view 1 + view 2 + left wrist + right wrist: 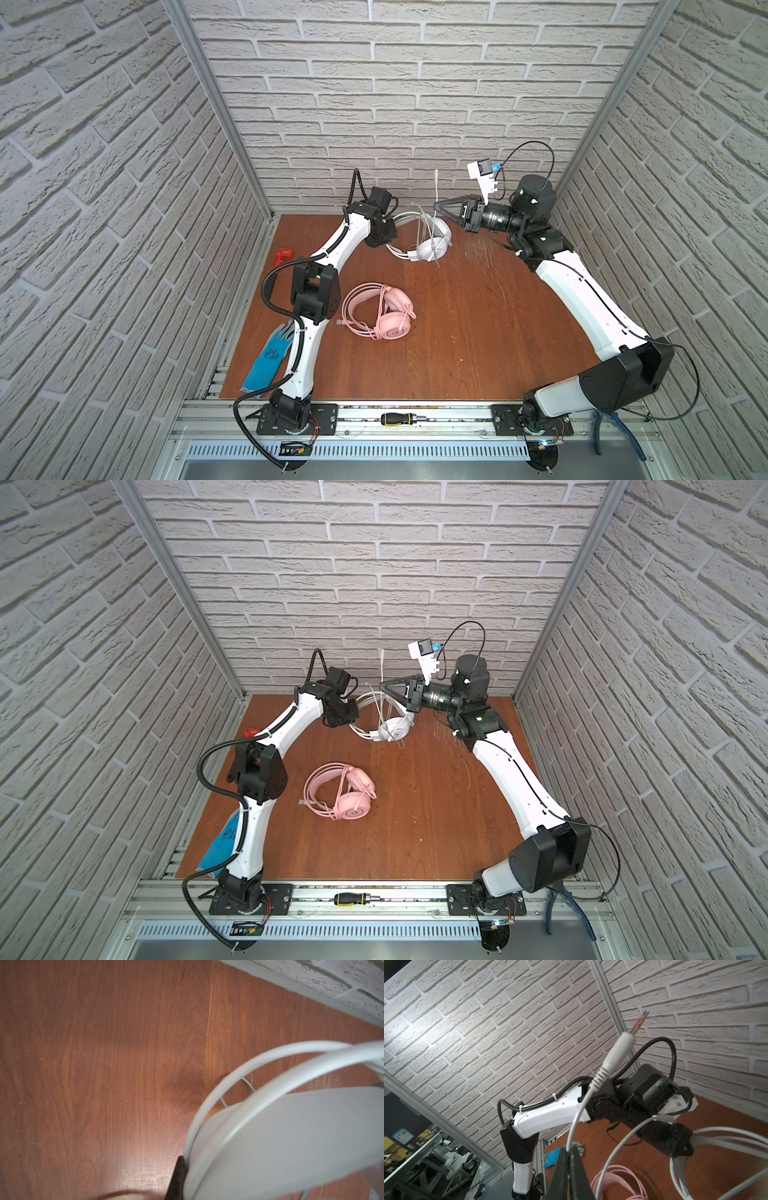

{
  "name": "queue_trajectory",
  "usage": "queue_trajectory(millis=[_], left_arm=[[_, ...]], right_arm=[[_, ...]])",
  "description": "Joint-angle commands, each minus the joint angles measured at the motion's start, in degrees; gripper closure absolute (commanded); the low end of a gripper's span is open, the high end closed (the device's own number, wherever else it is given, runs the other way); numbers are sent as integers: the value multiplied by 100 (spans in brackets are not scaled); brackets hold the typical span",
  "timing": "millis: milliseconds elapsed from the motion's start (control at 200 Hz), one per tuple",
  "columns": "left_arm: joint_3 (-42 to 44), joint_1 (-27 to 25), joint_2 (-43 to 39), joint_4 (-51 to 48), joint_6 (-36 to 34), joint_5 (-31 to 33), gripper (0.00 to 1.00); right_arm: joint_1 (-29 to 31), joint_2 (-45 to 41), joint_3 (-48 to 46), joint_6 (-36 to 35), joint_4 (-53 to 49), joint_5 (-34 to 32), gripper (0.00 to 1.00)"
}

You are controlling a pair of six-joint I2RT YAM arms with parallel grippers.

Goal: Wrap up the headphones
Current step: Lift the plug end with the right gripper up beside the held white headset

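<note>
The white headphones (432, 249) (395, 729) are tilted up at the back of the table. My left gripper (390, 232) is shut on their headband (291, 1147), and one black finger (176, 1180) shows beside it. My right gripper (436, 206) (569, 1150) is raised beside them, shut on their thin white cable (576, 1122). The cable's jack plug (618, 1049) sticks up past the jaws. The pink headphones (382, 311) (345, 791) lie flat mid-table with their cable looped round them; neither gripper touches them.
A blue glove (270, 361) lies under the left arm at the table's left edge, and a red object (284, 255) sits behind it. A screwdriver (401, 419) rests on the front rail. Blue-handled pliers (569, 908) are at the front right. Brick walls close three sides.
</note>
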State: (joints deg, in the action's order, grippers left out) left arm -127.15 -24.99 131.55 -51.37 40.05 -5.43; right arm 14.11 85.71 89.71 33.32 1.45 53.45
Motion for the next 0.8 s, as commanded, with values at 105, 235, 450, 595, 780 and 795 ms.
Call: queue_trajectory(millis=[105,235,450,595,780,795], left_arm=[[-95,-138,-63,-36,-257,-160,100],[4,-109,-133,47,-172,-155,100],[0,12,-168,266,109,-248,100],[-278,-4,-45,163,117,-201,100],[-399,-3,15,207,265,-254,100],[-418,-10,17,207,274,-267,100]], right_arm=[[-93,455,356,1173,1116,-472,94],[-78,487,153,1629,1745,-390,94],[-40,-84,-302,1009,827,-514,94],[93,-410,-692,940,581,-595,94],[322,-634,-942,649,224,-861,94],[339,-635,-951,649,230,-877,94]])
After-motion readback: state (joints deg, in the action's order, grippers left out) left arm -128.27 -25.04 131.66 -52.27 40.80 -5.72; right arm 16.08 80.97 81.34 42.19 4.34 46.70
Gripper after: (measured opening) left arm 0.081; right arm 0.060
